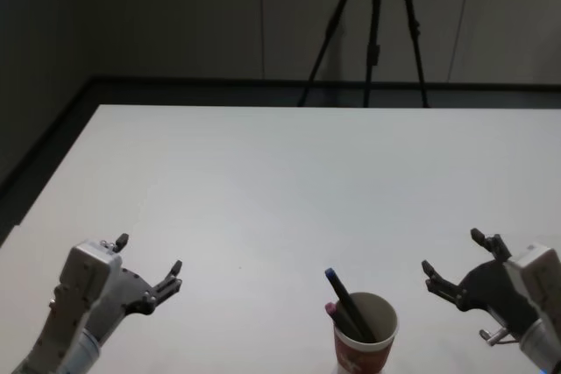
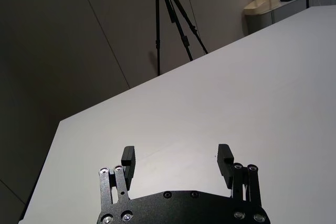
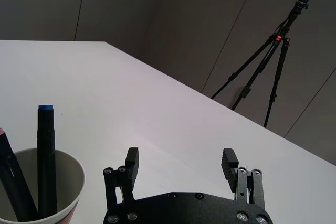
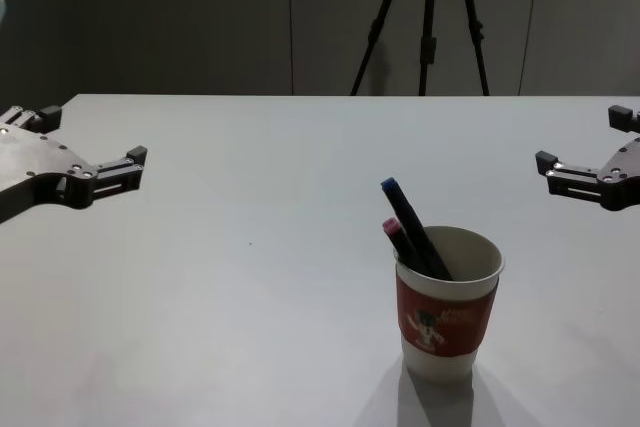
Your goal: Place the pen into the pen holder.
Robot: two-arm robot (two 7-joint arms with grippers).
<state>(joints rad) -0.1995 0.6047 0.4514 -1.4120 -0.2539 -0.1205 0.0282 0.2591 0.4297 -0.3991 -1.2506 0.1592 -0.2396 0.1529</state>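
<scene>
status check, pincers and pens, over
Left pincer open, empty, low at left. Right pincer open, empty, right of the cup. Two pens in cup, leaning. Nothing blocking.

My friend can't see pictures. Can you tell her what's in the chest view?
A red-sleeved paper cup stands on a white table, holding two pens, one blue-capped and one pink-capped. The left claw and right claw hover open on either side, holding nothing.
</scene>
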